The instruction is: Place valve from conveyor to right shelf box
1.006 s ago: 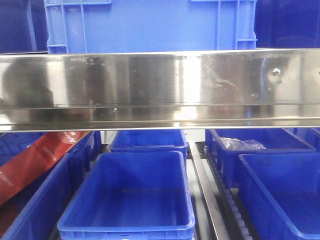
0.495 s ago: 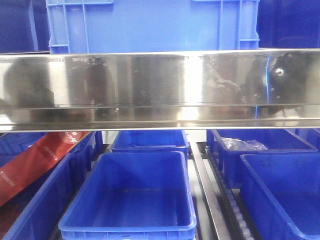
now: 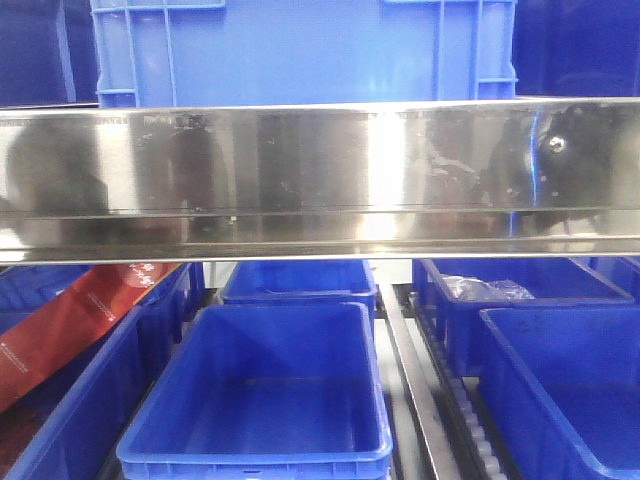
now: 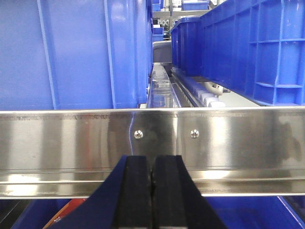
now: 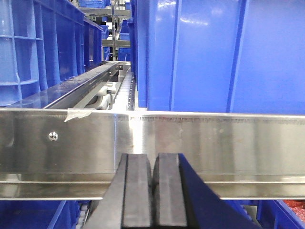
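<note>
No valve shows in any view. I face a shelf with a steel front rail (image 3: 320, 175). Below it stand blue boxes: a middle one (image 3: 262, 400), a right one (image 3: 570, 390), and a far right one (image 3: 520, 295) holding a clear plastic bag (image 3: 485, 289). My left gripper (image 4: 152, 164) is shut and empty, close in front of the steel rail (image 4: 71, 138). My right gripper (image 5: 152, 164) is shut and empty, close in front of its steel rail (image 5: 238, 143). Neither gripper shows in the front view.
A large blue box (image 3: 300, 50) sits on the upper shelf. A red package (image 3: 70, 325) lies in the left box. A steel divider with rollers (image 3: 415, 390) runs between the lower boxes. Tall blue boxes (image 4: 71, 52) (image 5: 224, 52) stand behind the rails in both wrist views.
The front view has shifted a little to the left. A dark reflection has appeared on the right part of the steel rail.
</note>
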